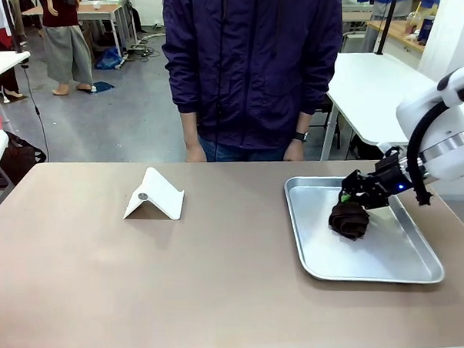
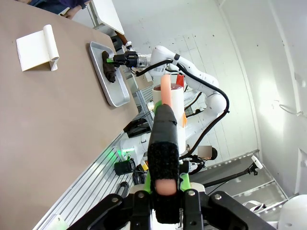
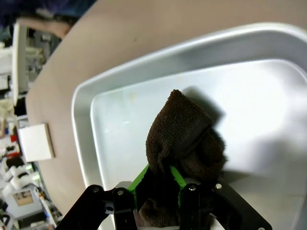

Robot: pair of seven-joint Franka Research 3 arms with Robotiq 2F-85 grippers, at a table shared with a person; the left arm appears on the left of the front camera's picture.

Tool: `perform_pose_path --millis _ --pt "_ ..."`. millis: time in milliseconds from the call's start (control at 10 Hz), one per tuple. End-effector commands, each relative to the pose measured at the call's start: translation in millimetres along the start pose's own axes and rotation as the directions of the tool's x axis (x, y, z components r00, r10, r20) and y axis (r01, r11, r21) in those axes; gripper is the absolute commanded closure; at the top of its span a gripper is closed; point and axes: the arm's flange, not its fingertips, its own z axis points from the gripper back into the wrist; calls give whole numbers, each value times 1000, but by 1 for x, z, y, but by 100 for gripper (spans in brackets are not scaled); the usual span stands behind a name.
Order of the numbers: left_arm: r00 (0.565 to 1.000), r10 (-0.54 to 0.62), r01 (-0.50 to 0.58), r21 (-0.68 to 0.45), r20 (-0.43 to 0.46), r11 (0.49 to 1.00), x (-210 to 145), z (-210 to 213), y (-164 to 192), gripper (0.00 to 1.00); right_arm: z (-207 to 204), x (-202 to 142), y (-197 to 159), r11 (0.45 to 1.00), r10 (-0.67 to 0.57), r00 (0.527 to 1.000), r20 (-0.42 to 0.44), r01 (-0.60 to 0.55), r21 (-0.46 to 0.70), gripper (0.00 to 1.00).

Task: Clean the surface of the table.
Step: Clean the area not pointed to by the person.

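Left gripper [image 2: 164,115]: clenched, fingers pressed together, held out past the desk's near edge. Desk [image 1: 106,287]: wide beige-brown top across the whole front view. White folded stand [image 1: 154,197] left of centre, towards the far side. Person [image 1: 250,57] standing at the far edge, both hands low by it. Metal tray [image 1: 389,248] on the desk's right part. Right gripper [image 1: 349,202]: over the tray, grasping a dark brown cloth [image 1: 349,220] bunched and hanging below the fingers; contact with the tray floor unclear.

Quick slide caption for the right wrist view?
Right gripper shut on a dark brown cloth over the silver tray, beige table beyond.
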Motion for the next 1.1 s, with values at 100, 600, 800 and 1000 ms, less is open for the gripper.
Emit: perform_pose_path --millis 100,600,800,1000 --pt "1000 4 -4 -9 13 1000 2 -2 -4 78 13 -4 -35 996 -75 994 73 79 -47 100" --pt "1000 4 -4 -9 13 1000 2 -2 -4 78 51 -25 -13 895 -77 997 31 56 442 100" --pt "1000 4 -4 -9 13 1000 2 -2 -4 78 79 -39 2 787 -91 995 -25 88 611 100" --pt "1000 4 -4 -9 13 1000 2 -2 -4 78 97 -60 19 680 -61 983 -171 166 714 100"
